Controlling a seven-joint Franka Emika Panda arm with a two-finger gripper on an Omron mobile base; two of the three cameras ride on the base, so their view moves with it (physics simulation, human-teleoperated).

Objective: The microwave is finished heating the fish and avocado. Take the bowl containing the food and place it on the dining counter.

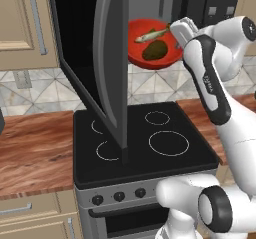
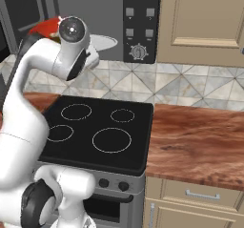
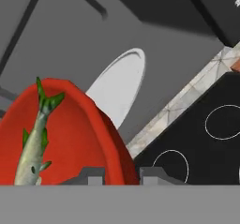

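Above the black stove [image 1: 145,138], at about 12 o'clock in the left base view, the bowl [image 1: 152,45] hangs in the air in front of the open microwave [image 1: 100,58]. The gripper [image 3: 121,177] is closed on the bowl's rim: in the hand view the two dark fingertips [image 3: 93,175] stand on either side of the red wall, one inside and one outside, so the bowl is pinched by its edge and not supported from below. I think this is why the bowl appears tilted in that view.

The fish [image 1: 152,34] lies inside the bowl toward 11 o'clock, and the avocado [image 1: 154,50] sits near the centre, just beside it. Both are still in the bowl, so the grip is holding well enough for now.

The white turntable [image 3: 119,85] is behind the bowl, at about 12 o'clock in the hand view, and it is bare. So the bowl is already lifted off it and out of the cavity. The microwave door [image 1: 112,68] stands wide open at 9 o'clock from the bowl, which leaves a free way out.

The dining counter cannot be identified in these views, so my judgement is that the carrying part is not yet done. With such an edge grip, a quick swing could let the food slide out.
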